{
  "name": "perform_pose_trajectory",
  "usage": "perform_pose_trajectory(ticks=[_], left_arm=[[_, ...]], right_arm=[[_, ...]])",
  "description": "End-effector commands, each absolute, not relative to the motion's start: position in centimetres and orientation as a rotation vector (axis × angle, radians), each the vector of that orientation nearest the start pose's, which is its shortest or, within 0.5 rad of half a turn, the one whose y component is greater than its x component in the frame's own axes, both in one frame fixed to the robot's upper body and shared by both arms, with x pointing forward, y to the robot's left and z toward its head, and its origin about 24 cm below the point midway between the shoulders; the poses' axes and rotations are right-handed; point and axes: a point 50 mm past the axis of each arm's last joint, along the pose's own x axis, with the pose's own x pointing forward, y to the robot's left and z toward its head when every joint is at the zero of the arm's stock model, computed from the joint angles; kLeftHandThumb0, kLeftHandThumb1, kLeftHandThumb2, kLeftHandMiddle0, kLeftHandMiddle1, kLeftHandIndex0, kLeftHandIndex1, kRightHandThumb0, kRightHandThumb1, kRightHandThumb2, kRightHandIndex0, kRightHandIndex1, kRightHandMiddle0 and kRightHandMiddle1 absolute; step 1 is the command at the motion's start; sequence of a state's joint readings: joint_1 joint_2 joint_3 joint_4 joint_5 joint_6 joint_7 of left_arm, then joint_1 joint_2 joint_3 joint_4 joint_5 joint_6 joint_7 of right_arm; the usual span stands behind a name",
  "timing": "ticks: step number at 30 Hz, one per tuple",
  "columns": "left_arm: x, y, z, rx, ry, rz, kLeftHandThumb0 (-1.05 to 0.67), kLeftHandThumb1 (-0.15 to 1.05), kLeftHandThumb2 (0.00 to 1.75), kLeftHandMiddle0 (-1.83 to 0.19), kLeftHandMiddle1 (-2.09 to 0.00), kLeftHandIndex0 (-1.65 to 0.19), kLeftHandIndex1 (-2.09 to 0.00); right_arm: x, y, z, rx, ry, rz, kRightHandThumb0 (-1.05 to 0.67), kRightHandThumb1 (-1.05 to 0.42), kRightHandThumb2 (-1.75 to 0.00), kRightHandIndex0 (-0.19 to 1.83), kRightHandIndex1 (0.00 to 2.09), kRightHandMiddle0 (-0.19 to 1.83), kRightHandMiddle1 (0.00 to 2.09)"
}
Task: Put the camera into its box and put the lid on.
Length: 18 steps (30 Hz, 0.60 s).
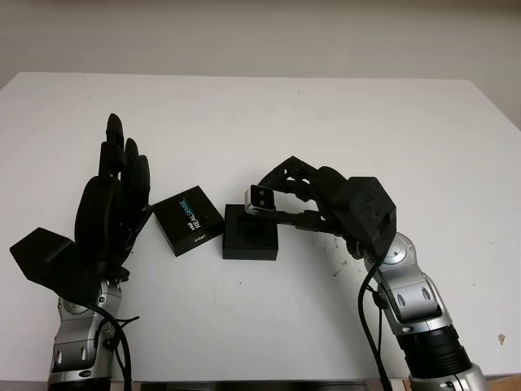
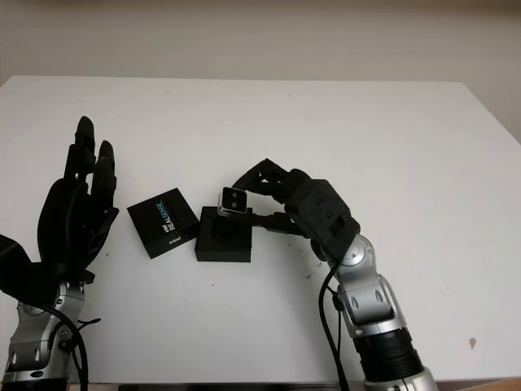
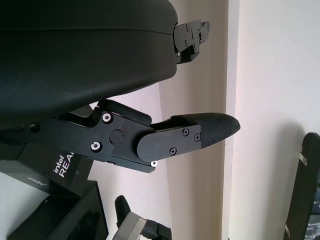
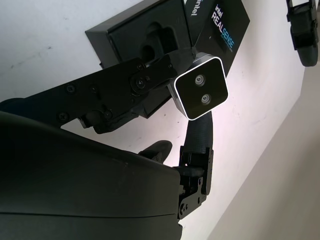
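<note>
The left hand (image 1: 114,195) holds nothing, raised beside the lid (image 1: 189,221). The box (image 1: 251,233) sits open just right of it. Above its rim the right hand (image 1: 297,199) pinches the camera (image 1: 260,198); level it over the recess before lowering. Bare tabletop (image 1: 366,122) surrounds everything.

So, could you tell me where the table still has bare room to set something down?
The far half of the table beyond both hands is bare, as is the near strip between the arms. It is crowded mid-table: left hand, lid, box, right hand holding the camera.
</note>
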State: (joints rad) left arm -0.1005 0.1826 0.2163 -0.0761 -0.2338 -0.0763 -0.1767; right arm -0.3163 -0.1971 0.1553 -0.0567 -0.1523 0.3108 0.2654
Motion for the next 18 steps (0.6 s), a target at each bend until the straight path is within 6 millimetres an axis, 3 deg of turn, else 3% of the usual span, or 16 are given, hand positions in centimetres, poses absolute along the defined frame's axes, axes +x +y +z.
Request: perform_pose_trajectory(ticks=[1,18], left_arm=[[26.4,21.5,10.8,-0.016,-0.308,-0.011,-0.65,1.05,0.56,0.19,0.0,0.19,0.0],[26.4,21.5,10.7,-0.014,-0.305,-0.015,-0.65,1.05,0.56,0.19,0.0,0.19,0.0]], right_arm=[[29.7,-11.6,10.6,-0.388,-0.033,0.381,-0.37,-1.04,-0.06,0.2,0.48,0.25,1.83],[28.7,-11.0,10.0,-0.429,-0.047,0.354,-0.34,-1.05,-0.08,0.16,0.52,0.16,1.87]])
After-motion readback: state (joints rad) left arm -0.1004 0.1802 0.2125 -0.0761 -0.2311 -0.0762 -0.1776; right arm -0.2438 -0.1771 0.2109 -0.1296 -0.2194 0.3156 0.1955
